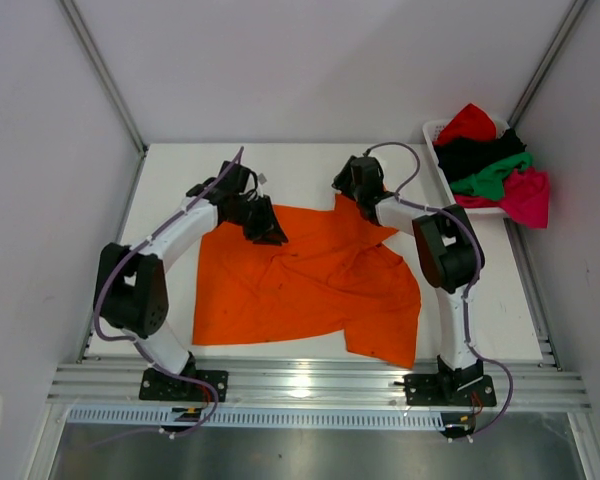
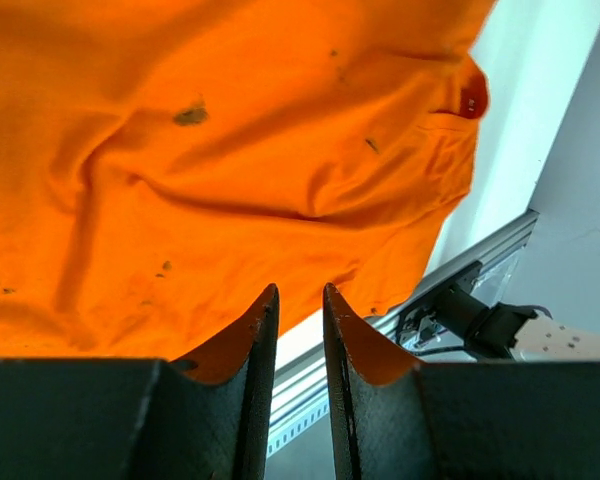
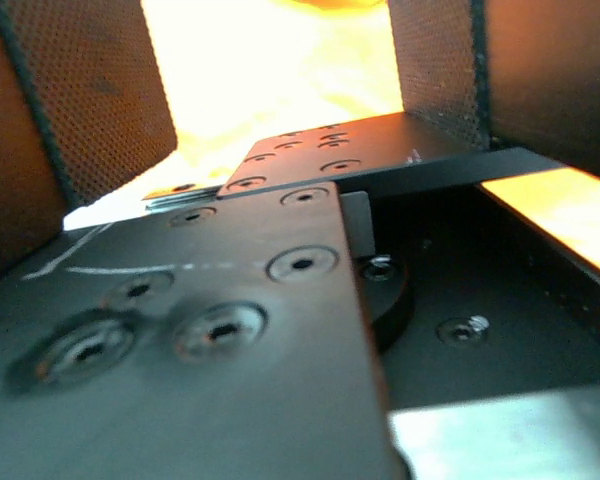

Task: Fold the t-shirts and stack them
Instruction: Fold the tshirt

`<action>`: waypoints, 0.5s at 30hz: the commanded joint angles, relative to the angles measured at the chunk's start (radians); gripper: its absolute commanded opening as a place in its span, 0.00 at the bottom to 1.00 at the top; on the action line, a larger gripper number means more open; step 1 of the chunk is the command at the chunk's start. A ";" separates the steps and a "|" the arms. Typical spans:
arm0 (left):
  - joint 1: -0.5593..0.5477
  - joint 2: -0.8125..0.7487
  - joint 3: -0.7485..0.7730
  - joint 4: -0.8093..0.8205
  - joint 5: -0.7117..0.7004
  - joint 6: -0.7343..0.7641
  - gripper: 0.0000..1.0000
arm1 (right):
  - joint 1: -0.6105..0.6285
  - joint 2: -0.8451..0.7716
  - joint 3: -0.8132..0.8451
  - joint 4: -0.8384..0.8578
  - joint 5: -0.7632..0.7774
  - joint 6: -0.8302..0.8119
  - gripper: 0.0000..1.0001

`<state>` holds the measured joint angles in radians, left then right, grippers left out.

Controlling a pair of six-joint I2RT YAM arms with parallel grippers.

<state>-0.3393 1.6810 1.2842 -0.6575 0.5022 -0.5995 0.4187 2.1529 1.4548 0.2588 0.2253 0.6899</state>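
A bright orange t-shirt (image 1: pixel 310 275) lies spread and rumpled on the white table. My left gripper (image 1: pixel 268 232) hovers above it, in from its far edge. In the left wrist view the shirt (image 2: pixel 230 150) fills the frame beyond the left gripper (image 2: pixel 300 290), whose jaws stand a narrow gap apart with no cloth between them. My right gripper (image 1: pixel 352 185) is at the shirt's far edge, near the middle. In the right wrist view its fingers (image 3: pixel 90 100) are wide apart over bright orange cloth (image 3: pixel 280 70). Red (image 1: pixel 467 122), black (image 1: pixel 470 152), green (image 1: pixel 495 172) and magenta-pink (image 1: pixel 528 196) shirts lie heaped in the basket.
A white slatted basket (image 1: pixel 432 130) stands at the table's back right corner, and the shirts spill over its right rim. An aluminium rail (image 1: pixel 310 385) runs along the near edge and carries both arm bases. White walls close in the left, back and right sides.
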 commanded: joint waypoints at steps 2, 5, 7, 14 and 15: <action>-0.012 -0.090 0.007 0.007 0.010 -0.016 0.27 | -0.024 0.053 0.096 -0.162 0.084 0.109 0.60; -0.013 -0.106 0.010 -0.001 0.009 -0.016 0.28 | -0.040 0.073 0.121 -0.229 0.097 0.174 0.60; -0.015 -0.112 0.014 -0.002 0.007 -0.017 0.28 | -0.044 0.081 0.128 -0.254 0.104 0.201 0.60; -0.027 -0.110 0.030 -0.019 0.004 -0.016 0.27 | -0.061 0.111 0.141 -0.316 0.088 0.238 0.60; -0.029 -0.112 0.030 -0.022 0.002 -0.016 0.28 | -0.064 0.117 0.144 -0.316 0.083 0.240 0.60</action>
<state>-0.3546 1.6058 1.2846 -0.6670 0.5011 -0.6029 0.3614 2.2333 1.5623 -0.0055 0.3069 0.8951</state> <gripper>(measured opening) 0.276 0.599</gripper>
